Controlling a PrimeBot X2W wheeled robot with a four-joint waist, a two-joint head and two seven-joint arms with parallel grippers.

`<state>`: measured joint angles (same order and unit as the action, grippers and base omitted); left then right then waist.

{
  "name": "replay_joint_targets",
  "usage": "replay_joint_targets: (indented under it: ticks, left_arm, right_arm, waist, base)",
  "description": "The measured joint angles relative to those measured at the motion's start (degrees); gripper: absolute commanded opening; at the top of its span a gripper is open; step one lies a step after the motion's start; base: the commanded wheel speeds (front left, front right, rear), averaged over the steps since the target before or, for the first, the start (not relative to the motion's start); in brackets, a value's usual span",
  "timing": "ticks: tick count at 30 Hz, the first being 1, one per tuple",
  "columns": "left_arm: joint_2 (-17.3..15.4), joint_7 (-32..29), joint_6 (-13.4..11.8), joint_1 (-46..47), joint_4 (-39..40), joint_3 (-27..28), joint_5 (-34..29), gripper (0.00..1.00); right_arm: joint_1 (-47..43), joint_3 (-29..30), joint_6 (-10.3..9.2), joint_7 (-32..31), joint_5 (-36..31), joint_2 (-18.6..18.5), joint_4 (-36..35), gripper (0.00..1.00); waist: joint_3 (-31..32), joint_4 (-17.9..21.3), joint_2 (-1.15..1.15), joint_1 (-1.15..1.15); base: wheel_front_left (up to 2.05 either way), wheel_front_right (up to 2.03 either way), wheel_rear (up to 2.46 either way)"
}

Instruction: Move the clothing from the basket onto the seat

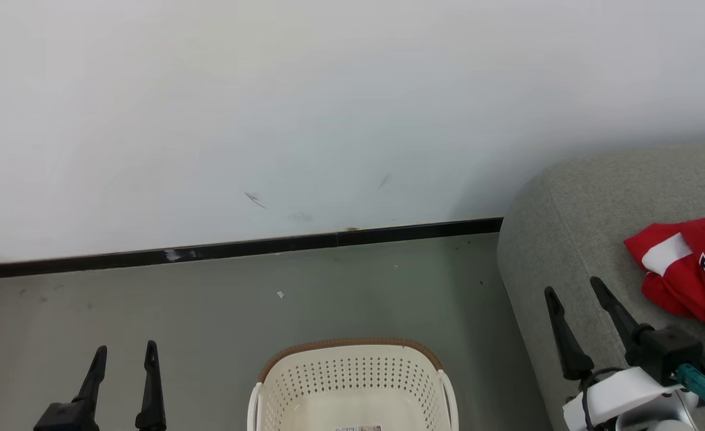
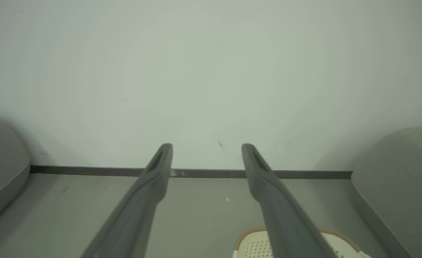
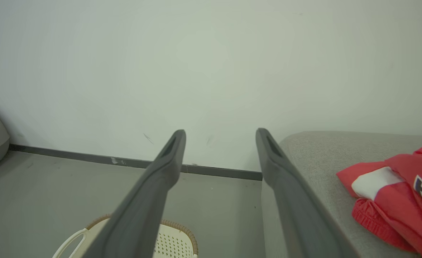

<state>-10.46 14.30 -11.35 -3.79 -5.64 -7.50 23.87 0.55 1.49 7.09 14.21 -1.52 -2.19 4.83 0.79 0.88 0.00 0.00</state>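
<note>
L gripper [image 1: 126, 347] at lower left of head view: two long matte-black tapered fingers spread wide, nothing between them, above smooth grey floor [image 1: 149, 299]. R gripper [image 1: 571, 286] at lower right, same slim pointed fingers on a black block w/ white housing and a teal connector, also spread apart and holding nothing, tips over the seat's front edge. Clothing [image 1: 693, 269] lies crumpled on the seat [image 1: 568, 209], just to the R of the R gripper and apart from it: soft bright red fabric w/ a white panel and a dark navy letter mark edged in white; R wrist view shows a ribbed red hem at its lower fold. Seat is grey woven upholstery w/ a rounded corner. Basket [image 1: 352, 377] sits on the floor btwn the two grippers, beside the seat: cream plastic, rows of small round perforations, brown woven-look rim, curved side handles, a label on its bottom. Plain white scuffed wall [image 1: 328, 90] w/ a black baseboard [image 1: 239, 246] behind.
</note>
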Motion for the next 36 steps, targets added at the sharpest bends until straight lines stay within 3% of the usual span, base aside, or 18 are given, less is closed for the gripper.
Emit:
replay_joint_targets:
  ticks: [6, 12, 33, 34, 36]
  left_arm:
    - [0.5, 0.0, 0.9, -0.4, -0.6, -0.6, -1.9, 1.0]
    - [1.0, 0.0, 1.7, -0.4, -0.7, -0.8, -2.5, 1.0]
    - [2.0, 0.0, 3.0, -0.4, -0.8, -0.2, -4.8, 1.0]
    - [2.0, 0.0, 3.2, -0.4, -0.7, -0.2, -4.9, 0.0]
    - [3.1, -0.1, 3.2, -0.7, -2.5, -0.7, -4.8, 0.0]
  right_arm:
    - [-3.4, 1.6, 0.0, 0.0, 0.0, 0.1, -1.0, 1.0]
    - [-6.2, 0.5, 0.0, 0.0, 4.1, 0.1, -1.1, 1.0]
    - [-7.7, -0.9, 0.0, 0.0, 6.2, 0.1, -3.1, 1.0]
    - [-7.8, -0.9, 0.0, 0.0, 6.2, 0.1, -3.1, 0.0]
    - [-8.4, -0.9, -0.04, -0.1, 6.2, 0.5, -1.4, 0.0]
  waist:
    - [0.8, -1.1, 0.0, 0.0]
    - [1.5, -1.7, 0.0, 0.0]
    - [1.5, -2.0, 0.0, 0.0]
    - [1.5, -2.0, 0.0, 0.0]
    - [1.5, -2.0, 0.0, 0.0]
  base:
    - [0.0, 0.0, 0.0]
    - [0.0, 0.0, 0.0]
    - [0.0, 0.0, 0.0]
    - [0.0, 0.0, 0.0]
    - [0.0, 0.0, 0.0]
